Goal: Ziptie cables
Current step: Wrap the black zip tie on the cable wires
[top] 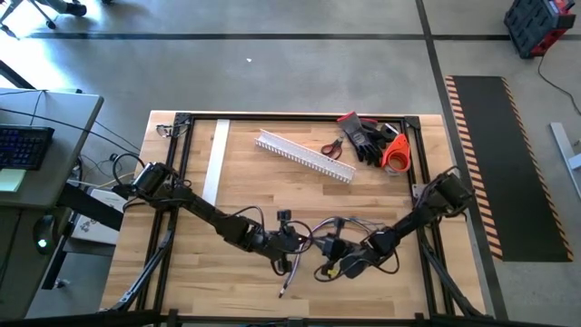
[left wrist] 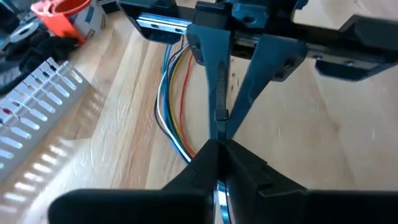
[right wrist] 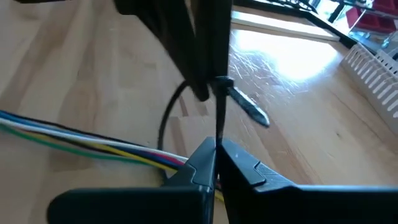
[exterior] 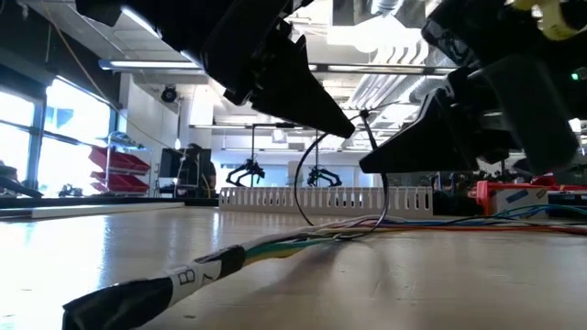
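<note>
While both jaws pinch a zip tie [right wrist: 219, 118], the cables [top: 292, 272] run diagonally across the table [top: 200, 272].

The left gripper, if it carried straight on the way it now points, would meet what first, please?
Most likely the right gripper, facing it just ahead. Both are shut on the black zip tie stretched between them, looped round the cables. Depth is hard to judge.
</note>
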Controlling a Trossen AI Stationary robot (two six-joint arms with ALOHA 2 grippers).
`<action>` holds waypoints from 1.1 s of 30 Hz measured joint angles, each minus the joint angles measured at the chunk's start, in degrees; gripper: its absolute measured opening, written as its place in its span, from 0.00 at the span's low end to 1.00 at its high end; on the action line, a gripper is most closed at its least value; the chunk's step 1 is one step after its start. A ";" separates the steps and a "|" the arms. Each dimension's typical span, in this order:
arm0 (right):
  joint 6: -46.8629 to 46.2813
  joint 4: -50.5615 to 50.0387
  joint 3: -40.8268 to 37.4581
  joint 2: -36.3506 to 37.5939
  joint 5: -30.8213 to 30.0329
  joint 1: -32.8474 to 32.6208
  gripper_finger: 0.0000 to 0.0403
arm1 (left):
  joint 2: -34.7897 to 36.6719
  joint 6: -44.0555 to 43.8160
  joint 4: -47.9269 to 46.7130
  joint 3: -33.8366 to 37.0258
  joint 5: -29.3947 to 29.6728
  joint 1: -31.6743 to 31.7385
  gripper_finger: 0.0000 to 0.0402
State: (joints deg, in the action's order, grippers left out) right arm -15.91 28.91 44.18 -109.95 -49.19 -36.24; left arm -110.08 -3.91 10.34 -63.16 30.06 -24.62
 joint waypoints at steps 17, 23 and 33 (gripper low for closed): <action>0.27 -18.80 0.00 12.36 -0.40 -4.35 0.38 | -0.05 8.87 0.31 -0.02 -0.42 0.79 0.00; -5.29 -18.87 0.00 16.48 -1.47 -3.89 0.42 | -0.11 13.46 2.95 -0.02 2.72 0.36 0.00; -11.14 -15.88 0.00 16.57 6.35 -0.79 0.39 | -0.36 18.10 3.21 -0.04 13.60 -2.83 0.00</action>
State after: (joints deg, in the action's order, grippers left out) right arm -27.05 13.03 44.18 -93.38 -42.84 -37.03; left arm -110.44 14.19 13.54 -63.19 43.67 -27.46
